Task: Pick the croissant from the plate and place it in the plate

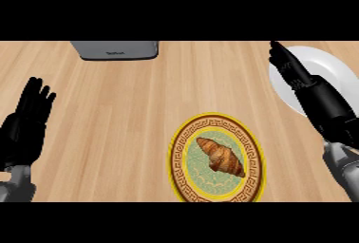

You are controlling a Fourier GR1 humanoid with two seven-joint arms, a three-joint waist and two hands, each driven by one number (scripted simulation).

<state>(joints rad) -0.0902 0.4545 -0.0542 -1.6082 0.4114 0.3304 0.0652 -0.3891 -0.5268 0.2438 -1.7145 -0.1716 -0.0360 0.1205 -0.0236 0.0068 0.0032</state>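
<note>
Head view: right hand [298, 78], fingers straight, partly hides white plate [329, 66]; croissant [221, 156] unhidden.

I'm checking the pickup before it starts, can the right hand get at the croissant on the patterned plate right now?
Probably yes. The right hand is open over the white plate, and the croissant lies uncovered on the yellow-rimmed plate, with only bare counter between them. The left hand rests open at the left edge.

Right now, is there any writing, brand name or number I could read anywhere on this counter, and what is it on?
Grey appliance at the counter's far edge: a short mark on its front face, too small and blurred to read.
Patterned plate with the croissant: only a decorative border, no text.
White plate: no text.
Nothing else carries writing.
</note>
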